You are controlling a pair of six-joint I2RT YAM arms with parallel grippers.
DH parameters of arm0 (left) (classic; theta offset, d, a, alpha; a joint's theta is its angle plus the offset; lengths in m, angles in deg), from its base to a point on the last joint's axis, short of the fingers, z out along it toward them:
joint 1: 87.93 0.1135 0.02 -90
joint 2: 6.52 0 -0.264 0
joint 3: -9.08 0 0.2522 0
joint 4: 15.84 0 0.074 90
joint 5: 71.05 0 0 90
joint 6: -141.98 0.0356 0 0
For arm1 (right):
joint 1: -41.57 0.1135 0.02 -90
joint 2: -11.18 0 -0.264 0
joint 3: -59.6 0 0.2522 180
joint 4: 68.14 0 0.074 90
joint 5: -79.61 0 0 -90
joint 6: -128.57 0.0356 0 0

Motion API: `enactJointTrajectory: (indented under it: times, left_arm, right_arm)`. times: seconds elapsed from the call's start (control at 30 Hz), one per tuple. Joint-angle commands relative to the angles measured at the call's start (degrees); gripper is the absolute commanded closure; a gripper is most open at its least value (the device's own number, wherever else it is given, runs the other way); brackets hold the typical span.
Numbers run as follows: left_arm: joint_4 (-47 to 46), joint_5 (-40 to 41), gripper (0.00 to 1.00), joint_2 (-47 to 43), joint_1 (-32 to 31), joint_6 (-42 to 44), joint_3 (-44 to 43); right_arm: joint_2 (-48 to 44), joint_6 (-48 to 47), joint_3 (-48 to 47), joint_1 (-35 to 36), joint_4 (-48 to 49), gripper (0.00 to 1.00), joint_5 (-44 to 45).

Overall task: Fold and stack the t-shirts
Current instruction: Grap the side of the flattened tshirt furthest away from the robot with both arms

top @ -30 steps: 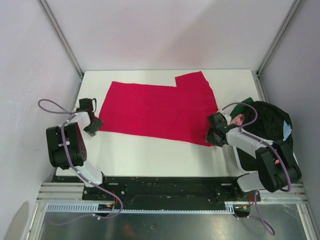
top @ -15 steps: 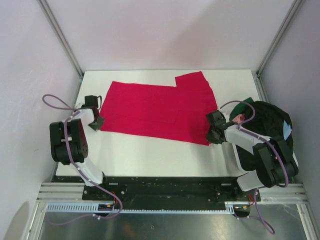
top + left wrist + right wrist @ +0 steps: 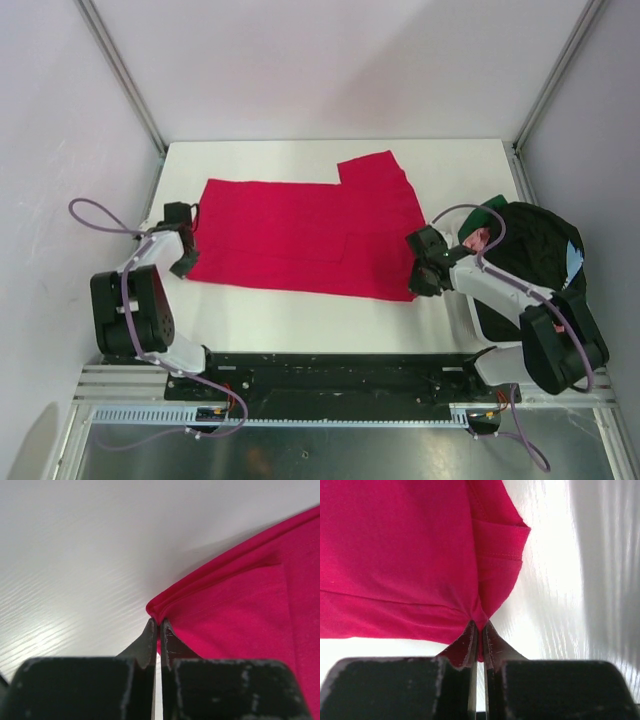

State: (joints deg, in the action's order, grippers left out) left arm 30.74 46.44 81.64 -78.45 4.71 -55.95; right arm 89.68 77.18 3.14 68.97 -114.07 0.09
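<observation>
A red t-shirt [image 3: 305,238] lies flat and half folded across the white table [image 3: 300,315], one sleeve sticking out at its far right. My left gripper [image 3: 186,262] is shut on the shirt's near left corner [image 3: 156,611]; the cloth bunches between the fingertips [image 3: 149,635]. My right gripper [image 3: 415,285] is shut on the near right corner [image 3: 481,617], pinching a fold of hem and sleeve [image 3: 497,555]. A dark green and black pile of t-shirts [image 3: 525,250] sits at the table's right edge, beside the right arm.
Grey walls and metal frame posts [image 3: 125,75] close in the table on three sides. The arm bases [image 3: 135,310] stand at the near edge, with a purple cable [image 3: 95,215] looping off the left arm. Bare table runs along the front.
Both grippers have closed on the shirt's near corners. The shirt has slid a little to the left and toward the near edge with them.
</observation>
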Motion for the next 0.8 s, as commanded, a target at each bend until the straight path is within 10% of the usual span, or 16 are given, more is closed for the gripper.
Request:
enactJointTrajectory:
  times: [0.0, 0.23, 0.53, 0.77]
  left_arm:
    - [4.40, 5.13, 1.00, -6.92, 2.41, -2.76, 3.92]
    - [5.46, 4.04, 0.93, -17.61, 6.28, -4.14, 10.49]
    - [5.37, -1.45, 0.07, -26.99, 7.14, 2.91, 11.37]
    - [3.86, -5.77, 0.01, -36.01, -1.11, 9.70, 9.05]
  right_arm:
    - [-5.87, 2.81, 0.32, 1.25, -5.98, 0.95, -2.69]
    - [-14.28, 6.13, 5.34, 1.88, -8.08, 0.87, -9.03]
    - [-23.80, 7.85, 4.91, 1.65, -9.77, 0.39, -11.09]
    - [-21.39, 8.55, -2.06, 1.68, -10.04, 0.34, -8.12]
